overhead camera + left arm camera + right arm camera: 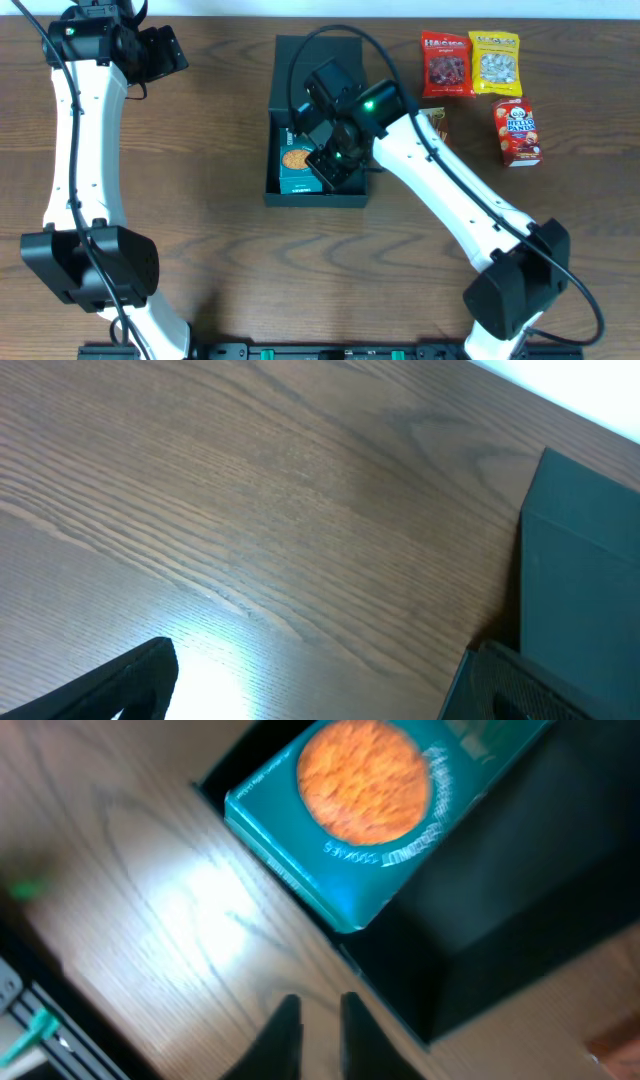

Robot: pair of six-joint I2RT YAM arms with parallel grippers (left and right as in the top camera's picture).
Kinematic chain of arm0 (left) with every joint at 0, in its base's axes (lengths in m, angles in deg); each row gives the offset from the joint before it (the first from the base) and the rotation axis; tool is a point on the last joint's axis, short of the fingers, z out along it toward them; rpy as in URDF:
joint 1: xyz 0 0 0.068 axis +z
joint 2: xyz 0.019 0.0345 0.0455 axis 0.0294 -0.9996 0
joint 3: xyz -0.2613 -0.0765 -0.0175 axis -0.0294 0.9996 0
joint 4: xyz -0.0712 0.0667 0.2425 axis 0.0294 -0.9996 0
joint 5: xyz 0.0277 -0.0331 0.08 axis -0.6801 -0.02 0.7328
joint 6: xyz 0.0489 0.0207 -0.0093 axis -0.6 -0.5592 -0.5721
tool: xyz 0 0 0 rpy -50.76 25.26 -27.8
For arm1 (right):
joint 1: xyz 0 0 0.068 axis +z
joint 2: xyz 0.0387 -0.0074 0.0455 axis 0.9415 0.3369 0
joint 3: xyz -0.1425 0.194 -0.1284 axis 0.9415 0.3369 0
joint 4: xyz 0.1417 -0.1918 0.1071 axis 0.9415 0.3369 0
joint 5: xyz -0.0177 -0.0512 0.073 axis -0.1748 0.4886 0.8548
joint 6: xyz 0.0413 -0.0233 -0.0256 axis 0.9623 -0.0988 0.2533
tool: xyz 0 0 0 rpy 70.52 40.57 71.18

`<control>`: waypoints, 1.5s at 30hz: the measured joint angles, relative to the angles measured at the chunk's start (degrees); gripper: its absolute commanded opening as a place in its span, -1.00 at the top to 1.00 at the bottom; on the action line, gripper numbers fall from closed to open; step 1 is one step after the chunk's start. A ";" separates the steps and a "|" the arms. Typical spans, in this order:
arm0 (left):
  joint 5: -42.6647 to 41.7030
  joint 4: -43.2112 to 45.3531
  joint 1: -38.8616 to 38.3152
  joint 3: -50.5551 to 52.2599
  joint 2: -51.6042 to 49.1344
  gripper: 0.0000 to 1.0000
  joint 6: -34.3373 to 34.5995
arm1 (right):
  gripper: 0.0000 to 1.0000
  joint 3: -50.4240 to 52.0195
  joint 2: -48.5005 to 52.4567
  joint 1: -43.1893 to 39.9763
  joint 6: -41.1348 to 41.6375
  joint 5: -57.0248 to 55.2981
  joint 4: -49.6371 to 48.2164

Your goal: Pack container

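Nearest the robot, the front wall of the container (pixel 316 199) stands on the wooden counter (pixel 200 150) about midway between the two arms. It is a shallow dark box with its lid flap (pixel 300 65) folded open and lying flat on the far side. Inside, a small teal snack box (pixel 296 165) with an orange biscuit printed on it lies face up against the left wall, toward the front. The right gripper (pixel 320 1005) hangs over the container just beside that box, and its arm hides most of the right half of the interior, so I cannot tell what else lies there. Its jaws are drawn almost together with only a thin gap, and nothing is between them. Farther back on the right, well apart from the container, wait a red carton with a panda (pixel 517 131), a red bag (pixel 446 63) and a yellow bag (pixel 494 62); a brown pack peeks out from behind the right arm. At the far left the left gripper (pixel 318 660) hovers over bare wood, its jaws released wide and empty.
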 measured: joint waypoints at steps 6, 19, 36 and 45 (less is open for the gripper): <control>0.00 0.17 0.02 0.00 0.00 -0.90 -0.68 | 0.97 3.67 0.00 0.07 -0.11 2.84 -2.23; 0.00 1.25 0.02 0.00 0.00 -0.91 -3.72 | 0.97 9.70 0.00 3.61 -0.94 3.96 -10.25; 0.00 1.27 0.02 0.00 0.00 -0.90 -3.89 | 0.97 12.11 1.03 3.78 -1.07 3.87 -24.11; 0.00 1.49 0.02 0.00 0.00 -0.90 -3.89 | 0.97 12.15 1.90 3.78 -1.07 3.72 -24.50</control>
